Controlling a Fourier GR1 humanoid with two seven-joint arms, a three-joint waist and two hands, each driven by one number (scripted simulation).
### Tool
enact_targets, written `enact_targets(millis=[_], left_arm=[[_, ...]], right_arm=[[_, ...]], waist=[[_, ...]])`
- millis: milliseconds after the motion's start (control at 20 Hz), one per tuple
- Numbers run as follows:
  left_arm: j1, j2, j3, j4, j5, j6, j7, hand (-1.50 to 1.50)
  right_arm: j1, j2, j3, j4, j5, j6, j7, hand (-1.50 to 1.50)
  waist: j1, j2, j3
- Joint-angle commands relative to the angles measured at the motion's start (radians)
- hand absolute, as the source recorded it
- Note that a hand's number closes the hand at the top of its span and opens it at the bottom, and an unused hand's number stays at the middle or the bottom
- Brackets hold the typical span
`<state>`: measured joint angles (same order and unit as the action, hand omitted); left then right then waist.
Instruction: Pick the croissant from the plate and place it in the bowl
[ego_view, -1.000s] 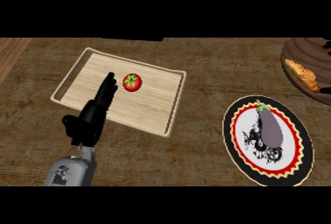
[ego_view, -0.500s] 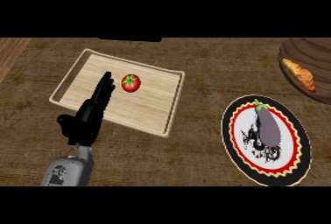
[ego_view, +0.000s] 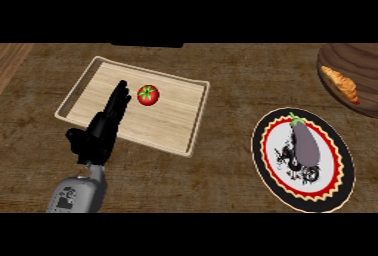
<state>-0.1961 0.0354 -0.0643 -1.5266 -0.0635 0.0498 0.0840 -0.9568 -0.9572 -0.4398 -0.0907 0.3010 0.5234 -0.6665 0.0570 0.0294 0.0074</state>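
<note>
The croissant (ego_view: 342, 83), golden brown, lies inside the dark wooden bowl (ego_view: 367, 107) at the view's upper right edge. A round plate (ego_view: 267, 129) with a black rim and a red zigzag border sits at the right; a purple eggplant (ego_view: 304, 142) rests on it. My left hand (ego_view: 101, 131) stands open at the left, fingers straight and pointing up over the wooden tray (ego_view: 177, 125), fingertips just left of a red tomato (ego_view: 148, 95). My right hand does not show.
The light wooden tray with raised edges occupies the upper left and holds the tomato. The dark wood counter (ego_view: 229, 190) spreads around tray and plate. The bowl is cut off by the right edge.
The view has shifted slightly, so the bowl and croissant sit a little further from the right edge. My left hand stays as it was.
</note>
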Motion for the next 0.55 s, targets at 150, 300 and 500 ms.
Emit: enact_targets(millis=[150, 300, 500], left_arm=[[0.012, -0.001, 0.012, 0.001, 0.008, 0.003, -0.016, 0.00], [0.039, 0.015, 0.007, -0.011, 0.014, -0.021, -0.018, 0.00], [0.003, 0.007, 0.025, 0.002, 0.015, -0.002, -0.017, 0.00]], right_arm=[[0.079, -0.048, -0.022, -0.011, -0.034, 0.241, -0.089, -1.50], [0.093, -0.064, -0.017, -0.041, -0.035, 0.266, -0.088, -1.50], [0.161, -0.023, -0.011, -0.067, -0.040, 0.249, -0.131, -1.50]], waist=[[-0.007, -0.001, 0.003], [0.000, -0.002, 0.003], [-0.014, 0.000, 0.004]])
